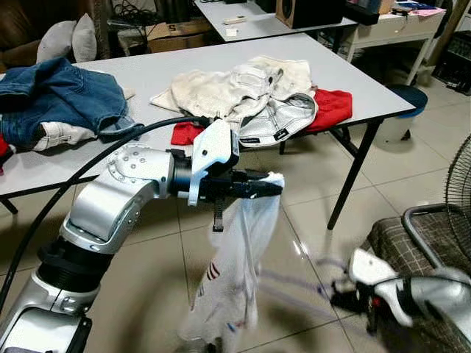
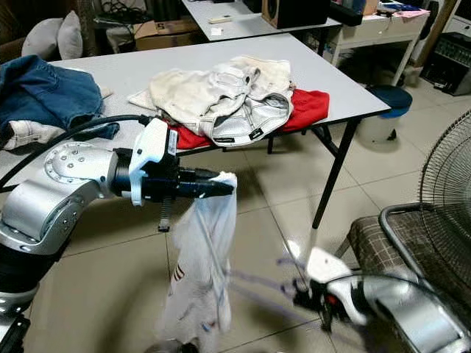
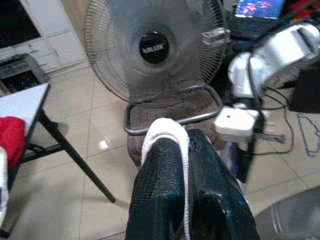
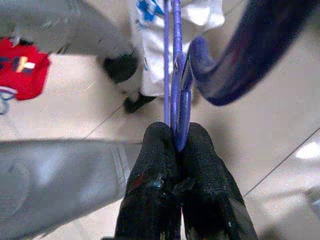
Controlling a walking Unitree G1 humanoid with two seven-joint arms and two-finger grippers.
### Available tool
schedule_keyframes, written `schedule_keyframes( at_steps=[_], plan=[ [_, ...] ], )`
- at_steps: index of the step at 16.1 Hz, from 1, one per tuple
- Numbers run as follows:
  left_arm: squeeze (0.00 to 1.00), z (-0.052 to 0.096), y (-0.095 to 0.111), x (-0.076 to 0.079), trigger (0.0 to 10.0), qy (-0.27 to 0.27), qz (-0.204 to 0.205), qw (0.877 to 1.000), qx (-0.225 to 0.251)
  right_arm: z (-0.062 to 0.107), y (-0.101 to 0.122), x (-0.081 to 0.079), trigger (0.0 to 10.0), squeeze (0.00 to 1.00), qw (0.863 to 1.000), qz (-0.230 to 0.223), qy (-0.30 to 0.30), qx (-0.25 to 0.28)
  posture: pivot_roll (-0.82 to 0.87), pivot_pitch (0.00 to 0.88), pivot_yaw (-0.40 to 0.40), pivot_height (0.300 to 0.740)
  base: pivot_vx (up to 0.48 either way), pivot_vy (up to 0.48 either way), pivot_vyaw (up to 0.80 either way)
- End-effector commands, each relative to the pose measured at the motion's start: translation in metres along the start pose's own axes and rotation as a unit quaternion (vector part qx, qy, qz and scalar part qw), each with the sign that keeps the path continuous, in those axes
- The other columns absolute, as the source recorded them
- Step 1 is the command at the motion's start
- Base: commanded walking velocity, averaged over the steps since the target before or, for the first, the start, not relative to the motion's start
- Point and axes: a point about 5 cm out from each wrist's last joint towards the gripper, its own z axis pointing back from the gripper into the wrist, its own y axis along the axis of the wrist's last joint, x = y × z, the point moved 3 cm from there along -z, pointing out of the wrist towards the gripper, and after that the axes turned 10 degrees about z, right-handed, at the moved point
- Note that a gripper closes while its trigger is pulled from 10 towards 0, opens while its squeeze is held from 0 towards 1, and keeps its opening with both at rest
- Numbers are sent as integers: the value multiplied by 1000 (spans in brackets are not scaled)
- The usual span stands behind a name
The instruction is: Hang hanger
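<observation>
1. My right gripper [image 1: 340,288] and the purple hanger [image 1: 294,283] it pinches are smeared by motion blur beside the white garment [image 1: 235,272].
2. That garment's lower end runs off the frame's edge.

The hanger [image 4: 176,85] is purple, pinched between the black fingers of the right gripper [image 4: 179,137], while the left gripper [image 1: 271,190], also black-fingered on a silver arm, clamps a white garment [image 1: 234,272] marked with small red and dark stripes and a touch of blue. On the pale grey table [image 1: 147,73] lie blue denim jeans [image 1: 55,95], cream trousers [image 1: 221,90] with a silvery-white inside, and a bright red cloth [image 1: 333,107]. The floor tiles [image 1: 147,287] are beige, the fan [image 3: 152,47] is grey with a black hub, and the seat cushion [image 2: 379,250] is brown plaid.
</observation>
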Motion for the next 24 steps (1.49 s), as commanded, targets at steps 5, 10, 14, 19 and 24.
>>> schedule_keyframes(
  at_steps=[5,10,14,19,24],
  plan=[
    [0,19,37,-32,0,116,-68,989,60,-9,-21,-5,10000,0,987,-152,-28,46,-85,32,68,740,0,0,0],
    [0,27,39,-44,0,166,-88,980,63,-9,-34,8,10000,0,916,-348,-126,154,-84,37,67,740,0,0,0],
    [0,20,17,-45,0,163,-86,983,19,4,-4,18,10000,0,971,-94,-182,125,-77,45,75,740,0,0,0],
    [0,9,-48,-57,0,195,-100,967,-133,20,84,19,10000,0,951,174,-181,181,-77,47,82,740,0,0,0],
    [0,41,-77,-62,0,179,-166,932,-269,42,41,11,10000,0,975,179,-118,65,-82,54,57,740,0,0,0]
  ],
)
